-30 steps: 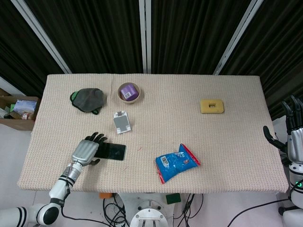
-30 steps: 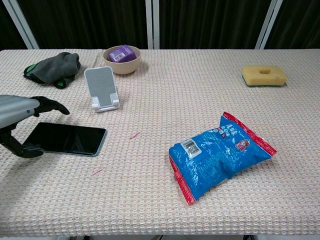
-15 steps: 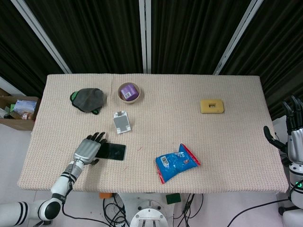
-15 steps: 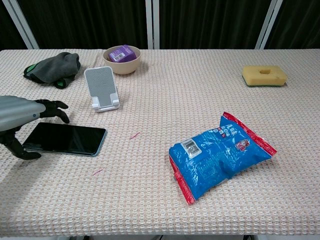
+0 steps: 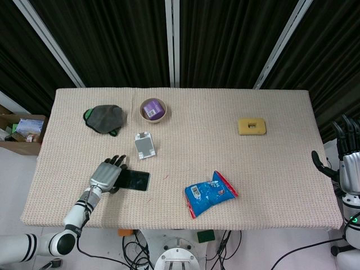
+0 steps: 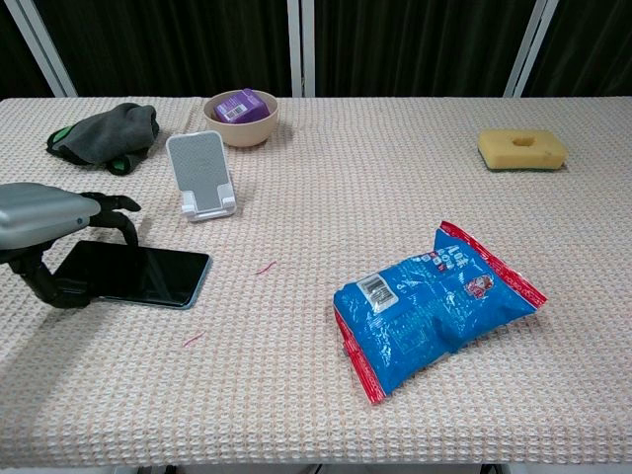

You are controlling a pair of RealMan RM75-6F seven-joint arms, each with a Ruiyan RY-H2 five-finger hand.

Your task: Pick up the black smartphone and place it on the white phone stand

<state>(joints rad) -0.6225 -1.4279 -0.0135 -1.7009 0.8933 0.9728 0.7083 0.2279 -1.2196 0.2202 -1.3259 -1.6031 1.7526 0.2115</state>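
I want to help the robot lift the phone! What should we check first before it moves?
1. Left robot hand at the black smartphone: ok, fingers over its left end, thumb at the near edge.
2. Firm hold on the phone: cannot tell; it lies flat on the table.
3. White phone stand upright and empty: ok.
4. Way from phone to stand: ok, nothing between them.
5. Bowl and dark cloth near the stand: ok, apart from it.
6. Right robot hand: ok, off the table's edge.
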